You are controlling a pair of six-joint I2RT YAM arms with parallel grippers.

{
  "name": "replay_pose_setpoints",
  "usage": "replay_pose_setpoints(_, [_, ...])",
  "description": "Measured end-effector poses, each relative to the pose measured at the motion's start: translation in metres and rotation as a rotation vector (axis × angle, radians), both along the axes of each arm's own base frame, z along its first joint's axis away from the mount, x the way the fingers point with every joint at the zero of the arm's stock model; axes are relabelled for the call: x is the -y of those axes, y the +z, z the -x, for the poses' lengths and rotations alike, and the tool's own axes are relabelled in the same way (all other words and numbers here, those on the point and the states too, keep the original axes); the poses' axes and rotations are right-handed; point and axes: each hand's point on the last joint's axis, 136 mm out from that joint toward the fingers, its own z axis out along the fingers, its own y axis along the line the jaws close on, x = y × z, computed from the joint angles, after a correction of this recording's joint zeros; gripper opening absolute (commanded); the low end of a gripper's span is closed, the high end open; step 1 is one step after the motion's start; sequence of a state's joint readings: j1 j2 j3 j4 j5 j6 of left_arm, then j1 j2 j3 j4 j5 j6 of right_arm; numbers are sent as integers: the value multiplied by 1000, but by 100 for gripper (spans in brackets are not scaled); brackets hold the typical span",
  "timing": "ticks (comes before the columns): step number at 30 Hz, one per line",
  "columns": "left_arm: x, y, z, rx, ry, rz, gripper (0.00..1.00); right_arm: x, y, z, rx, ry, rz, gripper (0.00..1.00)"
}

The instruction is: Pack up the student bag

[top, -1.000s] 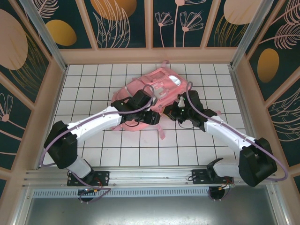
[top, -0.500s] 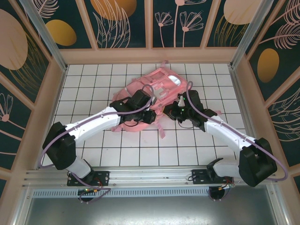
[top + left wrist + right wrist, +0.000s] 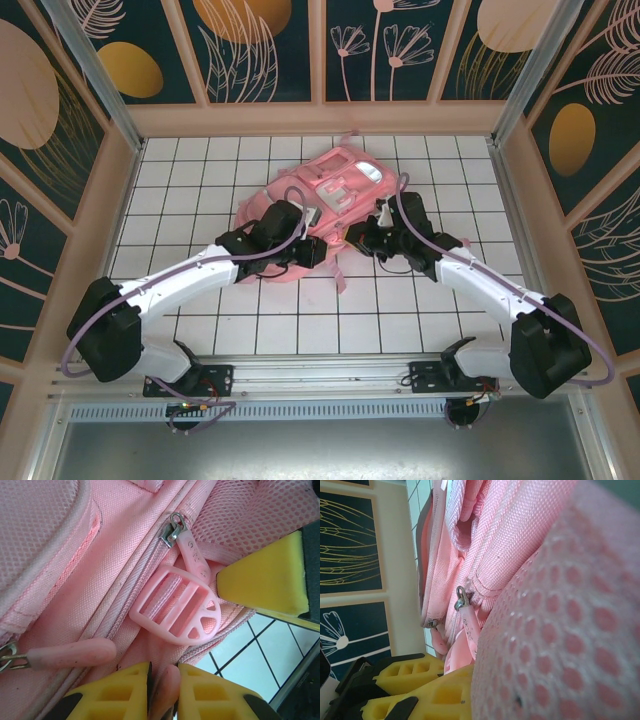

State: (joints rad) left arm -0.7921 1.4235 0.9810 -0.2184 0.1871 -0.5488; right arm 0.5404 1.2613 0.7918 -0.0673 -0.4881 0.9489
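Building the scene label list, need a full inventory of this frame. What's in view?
student bag: 1, pink, lying on the far middle of the table.
table: 1, white tiles with a dark grid, under the bag.
zipper pulls: 2 lying free in the left wrist view, pink tabs on metal sliders, along the bag's zips.
strap buckle: 1, pink plastic, on the bag beside a zip.
wall panels: several, dark with floral prints, around the table.
left gripper: yellow fingers, shut on a pink tab at the bag's near edge.
right gripper: yellow fingers, shut, beside the bag's mesh.
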Motion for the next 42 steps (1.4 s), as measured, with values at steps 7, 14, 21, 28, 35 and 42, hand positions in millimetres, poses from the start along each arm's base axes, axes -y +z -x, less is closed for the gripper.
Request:
replay_pose_setpoints(7, [0,-2,-1,-11,23,18,29,0,-2,1,-4,0,3,0])
replay_pose_setpoints(14, [-2,-5,-3,-26,44,34,30,0,-2,1,-4,0,3,0])
replay_pose_setpoints(21, [-7,0,-6,-25,63,64,25,0,-1,1,-2,1,0,0])
replay_pose_setpoints(28, [-12,-2,-8,-31,84,80,25,-1,-2,1,-1,4,-3,0])
replay_pose_setpoints(35, [-9,-7,-4,-54,70,114,1,-1,-2,2,-1,2,3,0])
replay_pose_setpoints(42, [-16,-4,1,-32,79,129,0,3,-7,1,-13,-15,22,0])
